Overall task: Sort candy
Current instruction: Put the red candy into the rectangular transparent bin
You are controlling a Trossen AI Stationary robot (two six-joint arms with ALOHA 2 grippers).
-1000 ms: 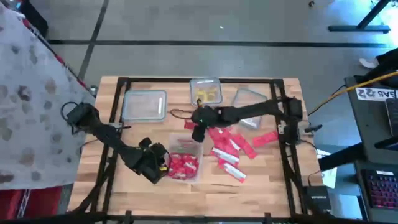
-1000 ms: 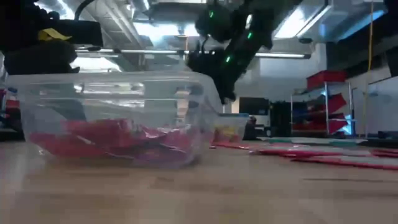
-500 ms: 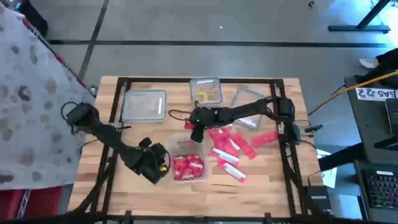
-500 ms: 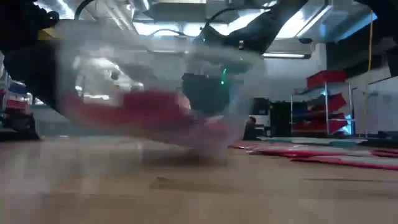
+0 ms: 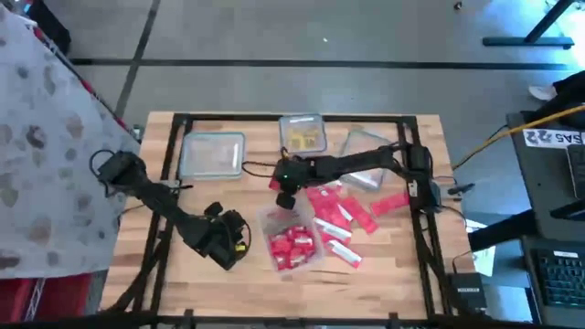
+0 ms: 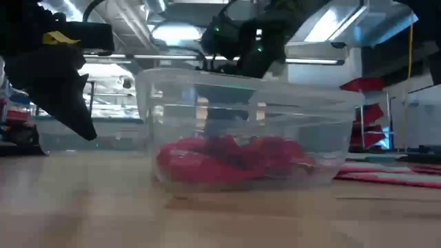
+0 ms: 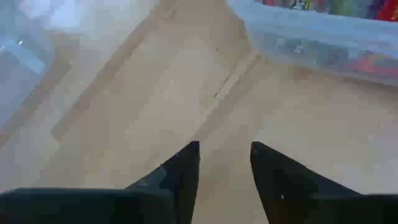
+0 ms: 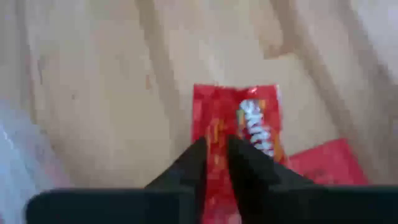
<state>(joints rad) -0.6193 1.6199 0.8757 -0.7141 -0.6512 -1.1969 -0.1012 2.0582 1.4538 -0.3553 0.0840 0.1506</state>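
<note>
I see the wooden table [image 5: 384, 265] from above, and near its centre a clear tub [image 5: 291, 239] loaded with red candy [image 5: 292, 247]. More red packets [image 5: 340, 217] lie loose on the wood at the tub's 2 o'clock. My right gripper [image 5: 286, 196] hovers just off the tub's 12 o'clock, fingers nearly together over a red packet [image 8: 233, 134]; I cannot tell whether it grips it. My left gripper [image 7: 224, 165] waits at the tub's 9 o'clock, fingers narrowly parted, holding nothing.
</note>
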